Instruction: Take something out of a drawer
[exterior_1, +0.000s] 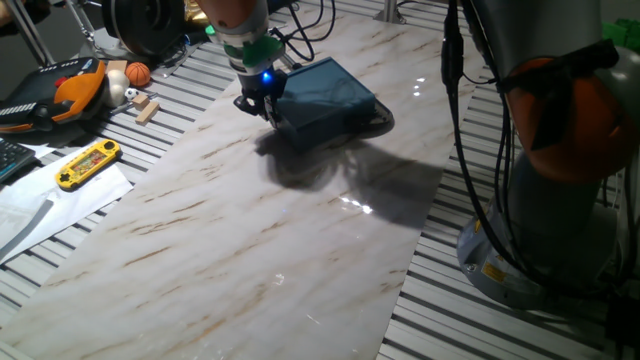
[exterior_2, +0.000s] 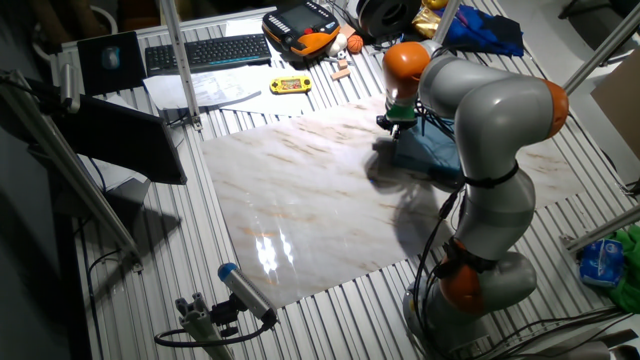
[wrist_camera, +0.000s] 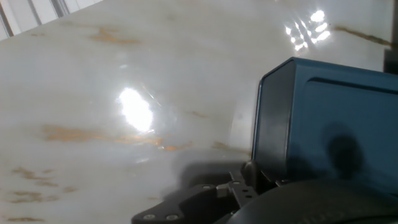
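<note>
The flat dark blue box (exterior_1: 325, 92) lies on the marble board; it also shows in the other fixed view (exterior_2: 430, 150) and fills the right of the hand view (wrist_camera: 329, 118). Its drawer looks pushed in. A small dark knob (wrist_camera: 249, 169) shows low on the box's front face. My gripper (exterior_1: 263, 106) is down at the box's front left corner, right by that face; it also shows in the other fixed view (exterior_2: 392, 124). Its dark fingers (wrist_camera: 199, 199) sit at the bottom of the hand view. I cannot tell how the jaws stand. The small packet is hidden.
The marble board (exterior_1: 250, 240) covers the slatted table. A yellow handheld game (exterior_1: 88, 164) lies on papers at the left, with a wooden block (exterior_1: 147, 109), a small orange ball (exterior_1: 138, 73) and an orange-black tool (exterior_1: 60, 92) behind. The arm's base (exterior_1: 560, 190) stands at the right.
</note>
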